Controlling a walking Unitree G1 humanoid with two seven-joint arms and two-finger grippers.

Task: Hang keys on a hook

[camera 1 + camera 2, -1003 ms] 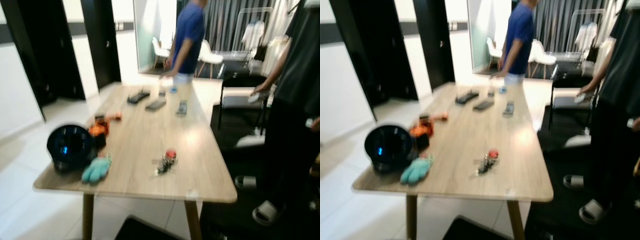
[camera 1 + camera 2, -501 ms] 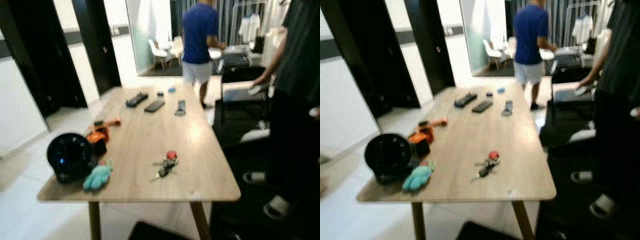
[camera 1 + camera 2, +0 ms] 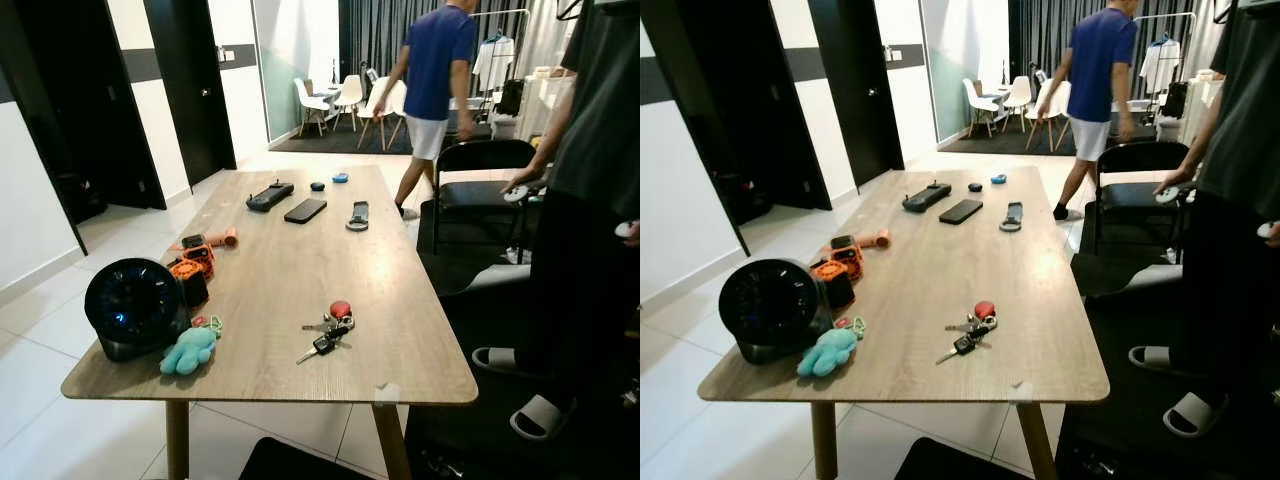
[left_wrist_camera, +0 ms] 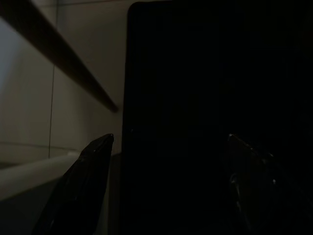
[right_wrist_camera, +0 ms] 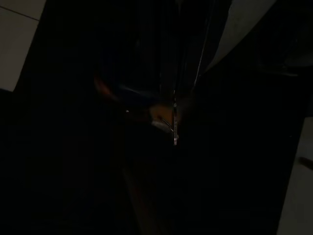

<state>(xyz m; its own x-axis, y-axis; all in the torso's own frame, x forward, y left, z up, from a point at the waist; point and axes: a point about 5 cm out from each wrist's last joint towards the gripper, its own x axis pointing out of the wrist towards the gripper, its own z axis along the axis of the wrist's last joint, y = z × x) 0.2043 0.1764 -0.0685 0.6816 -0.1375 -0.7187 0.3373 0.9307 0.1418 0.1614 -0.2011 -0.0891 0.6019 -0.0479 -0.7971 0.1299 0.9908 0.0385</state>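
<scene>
Keys: loose bunch with red fob, flat on the surface near its front edge. Likely light, hard, jangly, apt to slide; best pinched at ring or fob. Left gripper: jaws apart, empty. Right: cannot tell.

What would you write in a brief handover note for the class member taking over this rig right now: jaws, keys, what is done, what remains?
Left gripper: idle in shade, jaws open, empty. Right gripper: wrist view too dark to judge.
Keys, with a red fob, lie on the wooden table near its front edge, right of the teal plush toy and black round fan.
Done: nothing picked up.
Left: reach the keys, grasp them, find a hook, hang them. Two people stand nearby.
</scene>
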